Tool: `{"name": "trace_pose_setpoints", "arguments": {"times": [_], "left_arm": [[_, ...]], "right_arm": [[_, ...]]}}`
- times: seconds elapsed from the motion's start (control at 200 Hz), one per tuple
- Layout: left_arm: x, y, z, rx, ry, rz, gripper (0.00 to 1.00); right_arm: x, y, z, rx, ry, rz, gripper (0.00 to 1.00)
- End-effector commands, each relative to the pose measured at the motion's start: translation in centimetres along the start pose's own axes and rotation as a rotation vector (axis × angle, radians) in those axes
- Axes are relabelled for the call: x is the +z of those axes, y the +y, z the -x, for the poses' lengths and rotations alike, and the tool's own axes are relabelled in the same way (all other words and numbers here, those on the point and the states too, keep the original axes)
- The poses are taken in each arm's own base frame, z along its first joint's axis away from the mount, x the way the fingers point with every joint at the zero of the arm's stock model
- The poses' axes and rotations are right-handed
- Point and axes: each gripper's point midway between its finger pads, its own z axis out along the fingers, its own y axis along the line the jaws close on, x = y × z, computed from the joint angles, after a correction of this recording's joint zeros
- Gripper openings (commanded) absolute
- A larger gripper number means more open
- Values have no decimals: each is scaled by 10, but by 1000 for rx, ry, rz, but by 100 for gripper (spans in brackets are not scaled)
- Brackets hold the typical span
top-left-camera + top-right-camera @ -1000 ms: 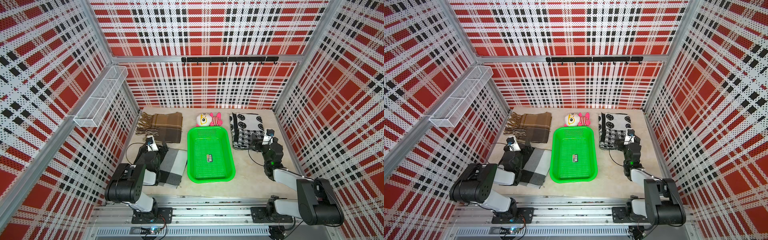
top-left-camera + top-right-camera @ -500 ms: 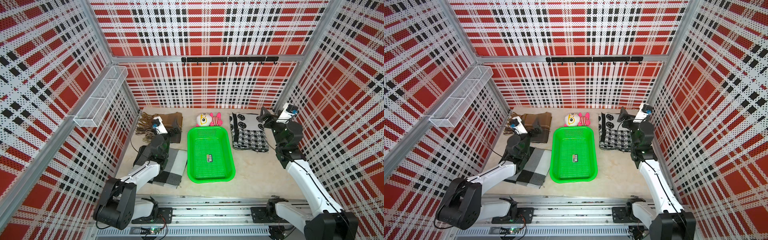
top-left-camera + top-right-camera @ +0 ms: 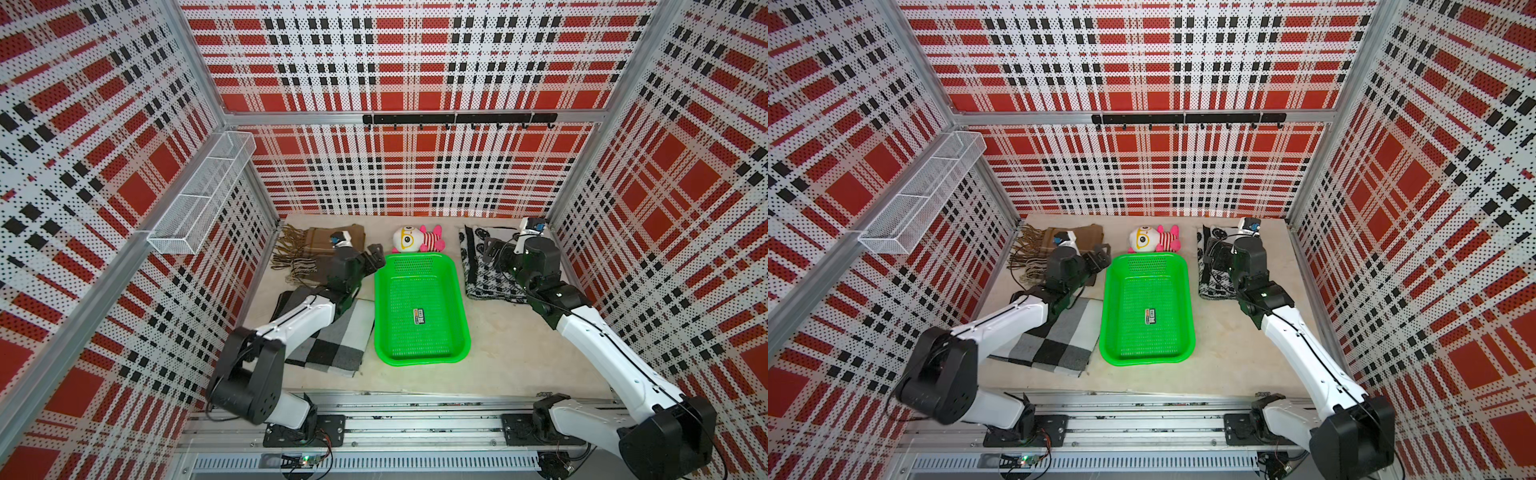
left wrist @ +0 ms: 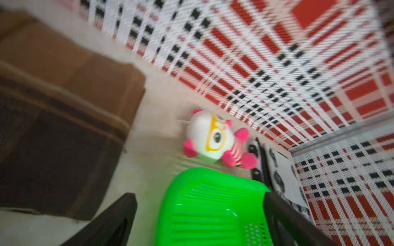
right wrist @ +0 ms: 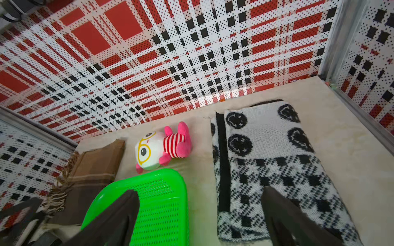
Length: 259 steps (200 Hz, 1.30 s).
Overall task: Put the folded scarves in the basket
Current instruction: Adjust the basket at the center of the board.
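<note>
The bright green basket (image 3: pixel 415 286) (image 3: pixel 1142 282) lies mid-table, holding only a small label. Three folded scarves lie around it: a brown fringed scarf (image 3: pixel 320 241) (image 4: pixel 64 74) at the back left, a grey-and-black checked scarf (image 3: pixel 332 345) (image 3: pixel 1059 340) at the front left under my left arm, and a black-and-white knit scarf (image 3: pixel 482 282) (image 5: pixel 266 149) on the right. My left gripper (image 3: pixel 374 253) (image 4: pixel 199 196) hangs open above the basket's back left corner, empty. Over the knit scarf's inner edge my right gripper (image 3: pixel 488 249) (image 5: pixel 199 191) is open and empty too.
A pink-and-white plush toy (image 3: pixel 415 239) (image 5: pixel 160 149) lies against the back wall just behind the basket. A white wire rack (image 3: pixel 199 195) is mounted on the left wall and a black hook rail (image 3: pixel 457 119) on the back wall. Plaid walls close in three sides.
Both arms have risen from a low folded pose and reached back. The left gripper swung right to the basket's back corner; the right gripper moved up and inward over the knit scarf.
</note>
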Motion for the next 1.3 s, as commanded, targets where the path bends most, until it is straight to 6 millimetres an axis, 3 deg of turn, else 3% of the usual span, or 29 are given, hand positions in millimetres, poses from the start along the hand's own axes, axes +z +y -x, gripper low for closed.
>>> {"name": "trace_pose_setpoints", "arguments": {"times": [0.0,0.07,0.185,0.25,0.386,0.466,0.636,0.746,0.847,0.962,1.082,1.167,1.293], "left_arm": [[-54,14,32,206,-185,256,99],[-58,11,32,194,-172,207,99],[-41,21,35,82,-39,84,99],[-38,30,36,50,-4,89,99],[-44,30,34,92,12,103,97],[-54,25,39,98,-5,83,88],[-92,19,55,132,-89,80,88],[-109,36,53,124,-101,144,88],[-104,53,32,114,-33,160,86],[-84,61,-8,114,99,149,81],[-64,51,-52,109,221,87,78],[-56,43,-76,126,274,84,75],[-53,41,-94,121,302,81,72]], "right_arm": [[-1,5,-46,-43,86,-67,97],[-5,11,-56,14,85,-38,98],[-10,14,-63,43,97,-1,98],[-10,12,-66,34,116,-15,98],[-14,6,-69,11,125,-40,96],[-17,4,-70,12,117,-39,96],[-23,4,-68,7,125,-31,99],[-24,3,-74,-3,182,-48,96],[-22,3,-97,6,281,-44,92],[-19,9,-135,24,401,-33,87],[-14,13,-175,-15,501,-74,79],[-8,19,-189,-29,538,-63,75],[2,22,-194,-53,551,-69,72]]}}
